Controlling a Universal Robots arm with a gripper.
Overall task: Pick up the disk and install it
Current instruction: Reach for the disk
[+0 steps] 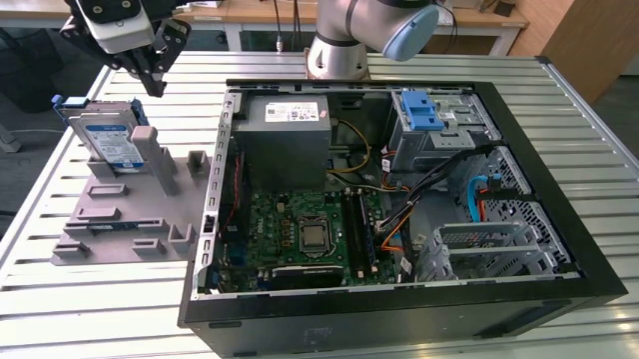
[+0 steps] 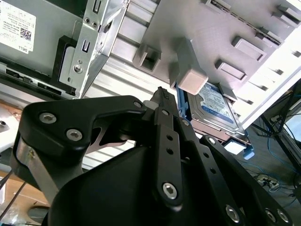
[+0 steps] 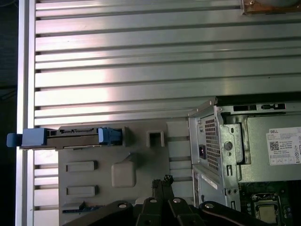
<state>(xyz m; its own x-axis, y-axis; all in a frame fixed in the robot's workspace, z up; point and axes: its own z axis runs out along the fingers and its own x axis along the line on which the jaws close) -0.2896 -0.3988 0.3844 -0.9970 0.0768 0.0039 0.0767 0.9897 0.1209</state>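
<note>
The disk is a silver drive with a white-and-blue label in a blue caddy. It stands on edge in a grey holder on the exterior view's left. My gripper hangs above the holder, a little higher than the disk and toward the case, apart from it. Its fingers are shut with nothing between them. In the second wrist view the fingertips point toward the disk. The first wrist view looks down on the gripper and sees the disk edge-on.
An open black computer case lies on the slatted metal table. Inside are a grey power supply, a motherboard, cables, and a blue latch bracket on the metal bay. The arm's base stands behind the case.
</note>
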